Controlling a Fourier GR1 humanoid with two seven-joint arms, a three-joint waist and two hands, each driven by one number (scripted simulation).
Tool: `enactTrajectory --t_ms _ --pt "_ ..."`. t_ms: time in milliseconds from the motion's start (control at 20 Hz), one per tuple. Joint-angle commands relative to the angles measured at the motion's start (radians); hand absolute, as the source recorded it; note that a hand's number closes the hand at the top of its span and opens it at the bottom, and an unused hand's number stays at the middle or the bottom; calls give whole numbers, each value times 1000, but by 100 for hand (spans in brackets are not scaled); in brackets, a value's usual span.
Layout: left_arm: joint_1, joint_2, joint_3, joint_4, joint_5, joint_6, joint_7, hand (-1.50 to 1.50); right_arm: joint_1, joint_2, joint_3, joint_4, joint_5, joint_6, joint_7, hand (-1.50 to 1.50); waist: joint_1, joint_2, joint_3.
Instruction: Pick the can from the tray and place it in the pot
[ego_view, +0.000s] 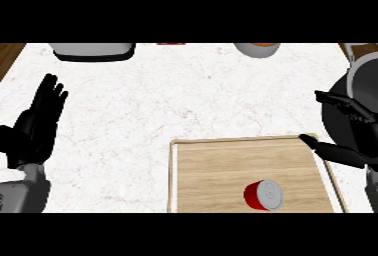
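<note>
A red can (262, 195) with a silver top lies on the wooden tray (214, 170), near the middle of the tray's width, toward the front of the view. The dark pot (362, 80) stands at the counter's right edge, partly cut off by the view and partly behind my right hand. My right hand (347, 127) hovers over the tray's far right corner, open, with thumb and fingers spread apart and nothing between them. It is beyond and to the right of the can, not touching it. At the left edge my left hand (37, 125) rests open with its fingers up.
A grey-and-white appliance (92, 50) stands at the back left of the white marble counter (170, 95). An orange-and-white bowl (258, 48) sits at the back right. A small red item (171, 44) shows at the back edge.
</note>
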Motion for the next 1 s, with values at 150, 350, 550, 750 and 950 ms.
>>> enactTrajectory --t_ms 150,350,550,750,950 --pt "-28 0 5 -53 -16 6 70 0 205 -81 -73 -282 -14 89 -46 -150 2 4 7" --pt "-47 -8 1 -77 -6 14 112 0 203 -206 -70 -366 -27 203 121 -150 1 3 6" --pt "-35 -5 4 -55 -7 2 87 0 187 -301 60 -440 75 280 287 -150 12 5 4" --pt "-37 -31 -11 -47 -43 35 68 0 163 -393 96 -569 85 365 471 -150 5 4 4" --pt "-30 -31 -17 -51 -30 5 60 0 109 -371 245 -676 133 391 715 -150 23 6 4"
